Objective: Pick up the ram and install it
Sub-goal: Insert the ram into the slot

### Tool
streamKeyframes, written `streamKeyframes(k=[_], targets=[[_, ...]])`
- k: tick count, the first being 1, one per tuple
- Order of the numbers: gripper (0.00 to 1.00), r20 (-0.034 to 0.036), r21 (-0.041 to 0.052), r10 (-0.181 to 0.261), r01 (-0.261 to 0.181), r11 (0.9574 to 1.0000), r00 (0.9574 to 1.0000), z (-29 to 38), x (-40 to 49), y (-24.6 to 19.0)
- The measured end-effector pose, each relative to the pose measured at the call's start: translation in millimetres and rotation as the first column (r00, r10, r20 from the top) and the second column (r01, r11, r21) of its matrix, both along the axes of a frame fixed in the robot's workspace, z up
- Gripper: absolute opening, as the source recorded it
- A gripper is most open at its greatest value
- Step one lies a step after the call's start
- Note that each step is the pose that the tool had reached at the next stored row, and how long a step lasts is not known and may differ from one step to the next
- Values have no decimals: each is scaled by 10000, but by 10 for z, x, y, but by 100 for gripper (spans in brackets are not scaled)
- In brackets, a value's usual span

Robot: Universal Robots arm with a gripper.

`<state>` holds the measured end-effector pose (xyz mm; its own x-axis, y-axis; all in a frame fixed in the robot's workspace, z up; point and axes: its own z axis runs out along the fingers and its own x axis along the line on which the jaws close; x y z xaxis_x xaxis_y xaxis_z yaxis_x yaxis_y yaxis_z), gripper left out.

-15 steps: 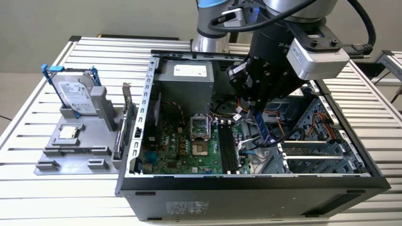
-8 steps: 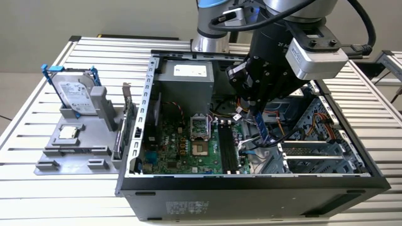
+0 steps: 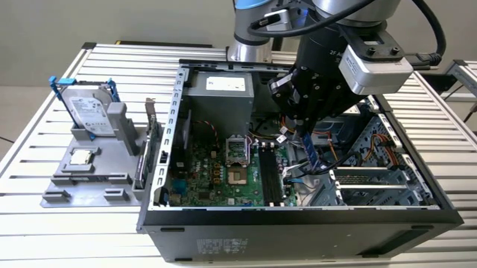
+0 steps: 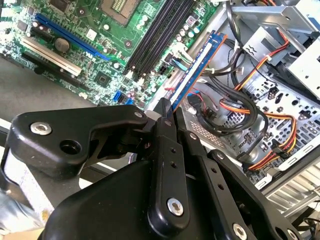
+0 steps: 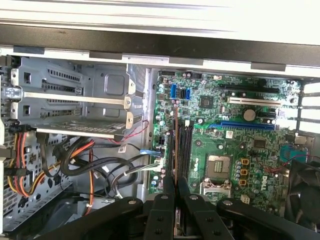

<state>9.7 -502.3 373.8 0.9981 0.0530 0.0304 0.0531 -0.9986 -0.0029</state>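
My gripper (image 3: 307, 137) hangs inside the open computer case (image 3: 298, 220), shut on the ram (image 3: 314, 155). The ram is a long thin stick that points down from the fingers toward the motherboard (image 3: 205, 173). In the second wrist view the ram (image 4: 197, 65) shows a bluish face and extends from the gripper (image 4: 165, 109) out over the board's edge, beside the black memory slots (image 4: 160, 30). In the first wrist view the ram (image 5: 176, 142) is seen edge-on between the fingers, just beside the black slots (image 5: 186, 145) and roughly parallel to them. In the exterior view the slots (image 3: 270, 176) lie to the left of the ram's tip.
A bundle of cables (image 5: 95, 160) and a metal drive cage (image 5: 75, 100) lie on one side of the slots, the processor socket (image 5: 218, 167) on the other. Outside the case, a grey holder (image 3: 82, 184) carries a silver hard drive with blue rails (image 3: 88, 109) and a bracketed card (image 3: 153, 139).
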Motion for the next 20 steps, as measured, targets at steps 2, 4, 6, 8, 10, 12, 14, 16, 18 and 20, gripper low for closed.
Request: streamKeyframes(k=[2, 4, 6, 8, 10, 12, 14, 16, 18, 20], targets=[[0, -12, -3, -1, 1, 10000, 10000, -2, -1, 0], [0, -58, -8, 1, -1, 10000, 10000, -7, 0, 1], [0, -130, -29, 0, -1, 10000, 9999, -15, 1, 1], [0, -141, -35, -2, 1, 10000, 9999, -18, 0, 1], [0, -146, -33, 0, -1, 10000, 9999, -26, 2, 1], [0, -157, -55, 0, -1, 10000, 9999, -34, 2, 2], [0, -162, -71, 0, -1, 10000, 9999, -40, 2, 2], [0, -164, -83, 0, -1, 10000, 9999, -46, 2, 2], [0, -166, -94, 0, -1, 10000, 9999, -51, 2, 3], [0, -167, -108, 0, -2, 9999, 9999, -57, 2, 3]])
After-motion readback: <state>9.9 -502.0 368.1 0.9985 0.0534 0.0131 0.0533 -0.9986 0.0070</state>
